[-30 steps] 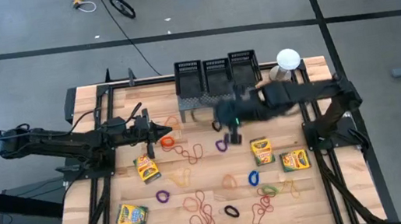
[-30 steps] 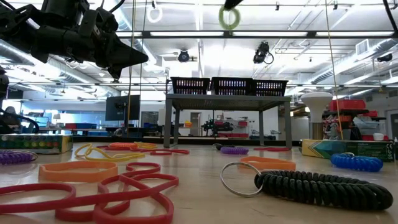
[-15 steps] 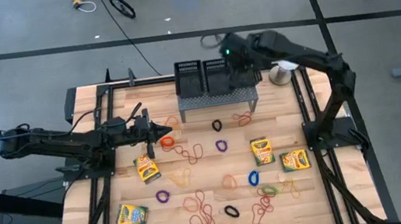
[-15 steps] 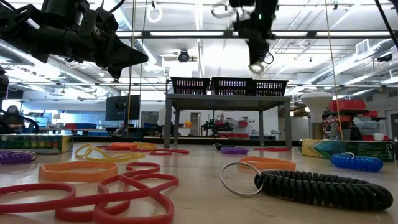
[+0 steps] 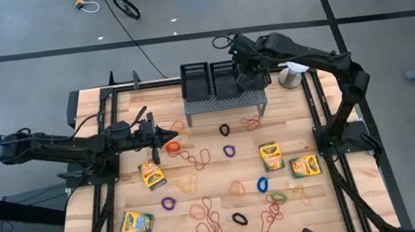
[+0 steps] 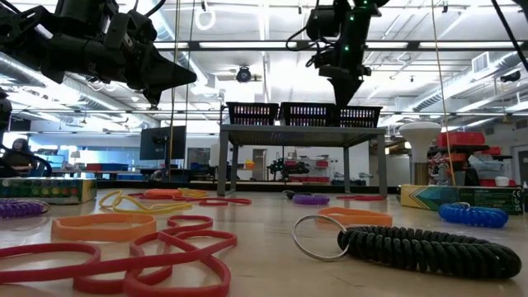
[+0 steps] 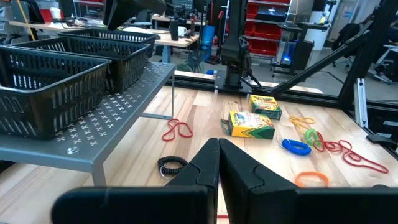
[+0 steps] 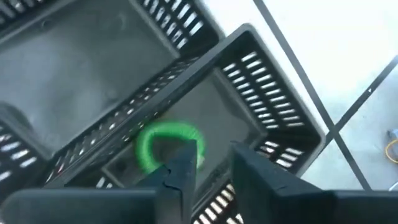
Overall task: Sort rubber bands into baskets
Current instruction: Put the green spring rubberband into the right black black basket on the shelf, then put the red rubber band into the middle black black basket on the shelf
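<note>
Overhead, right gripper (image 5: 246, 68) above the rightmost basket (image 5: 252, 70) on grey stand (image 5: 226, 105), fingers parted; green rubber band (image 8: 166, 145) lies inside that basket. Left gripper (image 5: 163, 134) left of stand, fingers together

the robot has two dark arms. both are black all over, made of long thin parts joined by rounder, thicker lumps.

the left arm (image 5: 73, 144) shows at the middle left of the high view. it looks bumpy, with thin black cables running along it. its gripper (image 7: 218, 163) ends in two black fingers with flat, slanted sides that narrow to a point.

the right arm (image 5: 322, 63) shows at the upper right of the high view. a black cable makes a small loop near its end. in the low view a tiny green light glows on it near the top. its gripper (image 8: 208, 163) has two black, blocky fingers.
</note>
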Controlling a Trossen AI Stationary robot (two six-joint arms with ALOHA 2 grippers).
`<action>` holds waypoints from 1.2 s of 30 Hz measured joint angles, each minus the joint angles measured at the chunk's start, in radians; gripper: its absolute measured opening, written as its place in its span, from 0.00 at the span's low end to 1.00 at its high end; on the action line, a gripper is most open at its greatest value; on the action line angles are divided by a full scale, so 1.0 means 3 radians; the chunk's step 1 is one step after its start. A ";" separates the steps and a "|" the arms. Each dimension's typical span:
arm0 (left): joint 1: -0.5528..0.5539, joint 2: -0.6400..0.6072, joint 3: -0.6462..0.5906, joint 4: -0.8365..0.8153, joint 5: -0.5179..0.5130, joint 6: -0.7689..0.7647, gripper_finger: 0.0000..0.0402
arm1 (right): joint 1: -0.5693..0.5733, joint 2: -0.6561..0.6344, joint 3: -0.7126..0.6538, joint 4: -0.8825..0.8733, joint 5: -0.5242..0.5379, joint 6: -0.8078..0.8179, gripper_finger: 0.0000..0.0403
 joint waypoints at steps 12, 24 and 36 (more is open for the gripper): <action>0.0000 0.0000 -0.0001 -0.0001 0.0001 0.0000 0.03 | 0.0072 -0.0121 0.0000 -0.0008 -0.0004 0.0271 0.28; 0.0000 0.0000 -0.0003 -0.0001 0.0000 0.0000 0.03 | 0.0665 -0.0435 0.0003 0.0414 -0.0026 0.0346 0.04; 0.0000 0.0000 -0.0003 -0.0001 0.0001 0.0000 0.03 | 0.0851 -0.0497 0.0004 0.0657 -0.0013 0.0403 0.02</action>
